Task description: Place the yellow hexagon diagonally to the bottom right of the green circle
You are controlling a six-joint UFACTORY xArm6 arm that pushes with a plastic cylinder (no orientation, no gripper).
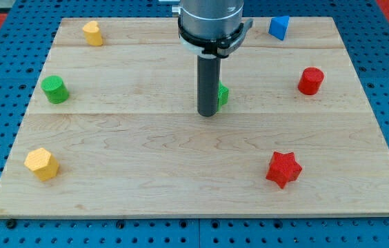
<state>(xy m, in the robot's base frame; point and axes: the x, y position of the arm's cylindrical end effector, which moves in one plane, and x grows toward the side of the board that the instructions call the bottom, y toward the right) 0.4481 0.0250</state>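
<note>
The yellow hexagon (41,164) lies near the board's bottom left corner. The green circle (55,89) stands at the view's left edge of the board, above the hexagon. My tip (208,114) rests near the middle of the board, far to the right of both. A second green block (223,94) is mostly hidden behind the rod, just right of the tip; its shape cannot be made out.
A yellow block (93,33) sits at the top left. A blue block (278,27) is at the top right, a red cylinder (311,80) at the right, a red star (283,169) at the bottom right. The wooden board (181,200) lies on a blue surface.
</note>
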